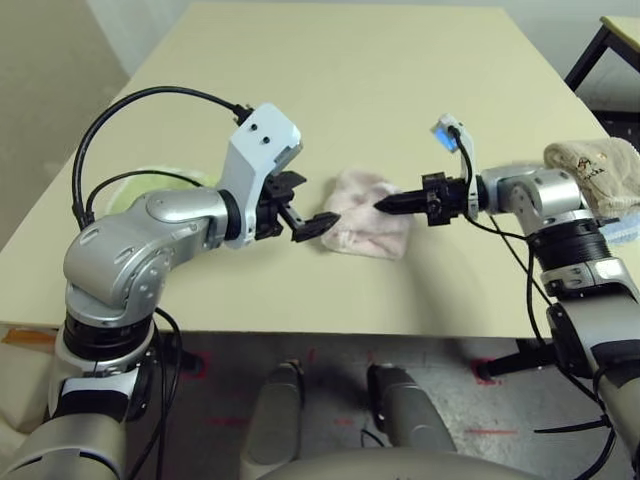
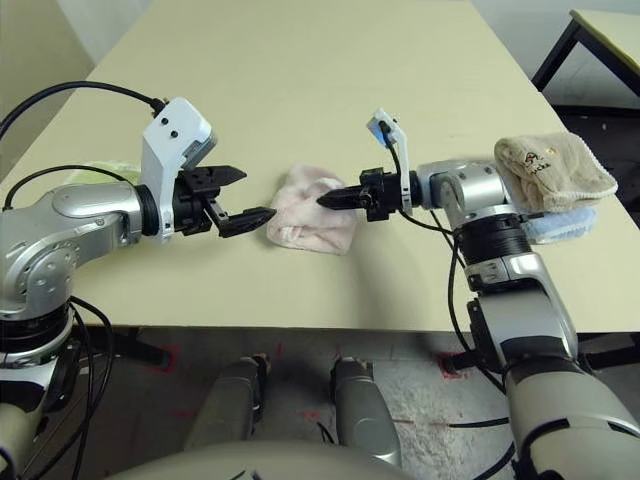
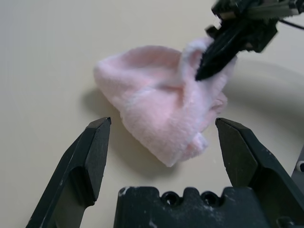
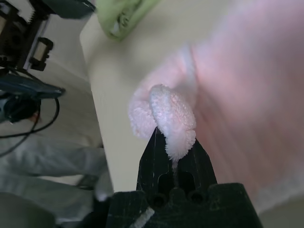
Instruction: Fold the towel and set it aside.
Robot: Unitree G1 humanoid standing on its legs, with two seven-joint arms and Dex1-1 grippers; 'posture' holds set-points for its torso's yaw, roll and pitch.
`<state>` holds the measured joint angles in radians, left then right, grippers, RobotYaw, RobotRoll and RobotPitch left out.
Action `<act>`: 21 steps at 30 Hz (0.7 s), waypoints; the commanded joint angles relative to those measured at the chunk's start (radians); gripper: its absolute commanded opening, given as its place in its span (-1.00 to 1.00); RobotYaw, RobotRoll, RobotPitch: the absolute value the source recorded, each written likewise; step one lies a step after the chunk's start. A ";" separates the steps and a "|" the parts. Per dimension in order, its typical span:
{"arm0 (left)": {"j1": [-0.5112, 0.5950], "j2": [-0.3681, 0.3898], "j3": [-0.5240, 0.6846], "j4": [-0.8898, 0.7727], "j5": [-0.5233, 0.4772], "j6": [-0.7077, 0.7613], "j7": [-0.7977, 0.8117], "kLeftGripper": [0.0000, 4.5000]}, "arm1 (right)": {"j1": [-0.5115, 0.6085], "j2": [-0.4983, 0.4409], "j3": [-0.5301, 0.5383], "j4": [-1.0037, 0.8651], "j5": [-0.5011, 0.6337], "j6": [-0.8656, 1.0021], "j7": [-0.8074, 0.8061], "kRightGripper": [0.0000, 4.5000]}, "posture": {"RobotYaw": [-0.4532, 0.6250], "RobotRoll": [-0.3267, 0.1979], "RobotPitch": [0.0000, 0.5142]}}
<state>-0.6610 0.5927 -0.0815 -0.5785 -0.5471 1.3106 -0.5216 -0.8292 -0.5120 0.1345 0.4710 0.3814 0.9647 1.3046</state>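
While the left hand [image 3: 161, 142] gapes, the right wrist view shows the right hand [image 4: 175, 154] pinching the towel [image 4: 237, 95].

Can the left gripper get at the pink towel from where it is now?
Probably yes. The left gripper is open beside the towel, with only bare table between them. The right gripper, shut on the towel's far edge, holds the other side, not the left's path.

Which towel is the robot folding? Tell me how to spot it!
Look at the middle of the beige table, between the two black grippers. The towel lies crumpled there, pale pink and fluffy, unlike the beige towel at the right edge or the green towel.
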 commanded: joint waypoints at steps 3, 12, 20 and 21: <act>0.001 0.003 -0.035 0.003 0.001 -0.023 -0.003 1.00 | 0.011 -0.005 -0.082 0.034 0.050 0.101 -0.079 -0.99 | 0.16 0.25 -0.53; -0.011 0.000 -0.066 0.018 0.008 -0.046 -0.003 1.00 | 0.036 -0.062 -0.088 0.017 0.058 0.034 -0.045 0.26 | 0.15 0.25 -0.55; -0.020 -0.011 -0.085 0.026 0.012 -0.058 0.002 1.00 | 0.001 -0.049 -0.099 0.045 0.056 -0.061 -0.049 0.97 | 0.15 0.25 -0.57; -0.020 -0.011 -0.086 0.027 0.013 -0.060 0.002 1.00 | -0.003 -0.044 -0.100 0.043 0.059 -0.065 -0.049 0.97 | 0.15 0.25 -0.57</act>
<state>-0.6762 0.5870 -0.1448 -0.5598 -0.5413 1.2585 -0.5198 -0.8177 -0.5637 0.0490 0.5139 0.4291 0.9169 1.2583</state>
